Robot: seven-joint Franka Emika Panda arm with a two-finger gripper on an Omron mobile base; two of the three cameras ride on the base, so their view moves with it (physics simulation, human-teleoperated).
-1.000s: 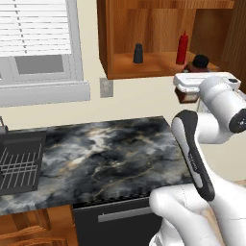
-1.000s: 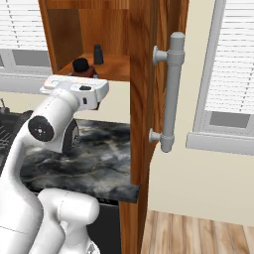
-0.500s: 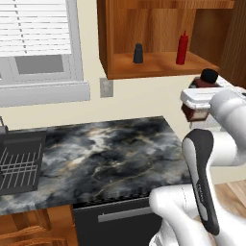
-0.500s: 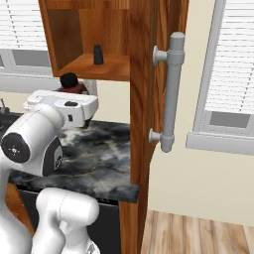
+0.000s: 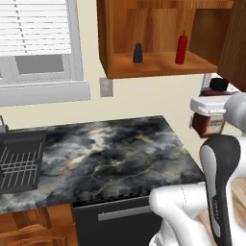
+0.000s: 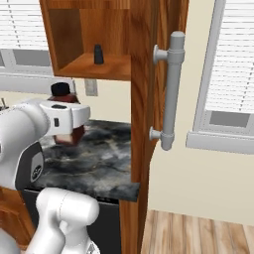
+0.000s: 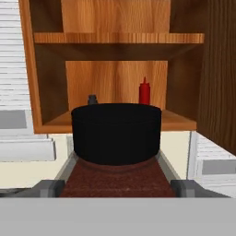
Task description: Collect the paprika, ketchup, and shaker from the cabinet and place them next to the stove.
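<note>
brown paprika (image 7: pixel 116 152) gripped in claw (image 7: pixel 117 186)

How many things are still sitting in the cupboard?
2. The dark shaker stands on the left of the cabinet shelf, the red ketchup on the right. More could hide behind the door.

Rendered frames were evenly and brightly lit, soft-edged rather than sharp, without glare; the cabinet (image 7: pixel 115 69) interior lay shaded beneath its shelf.
</note>
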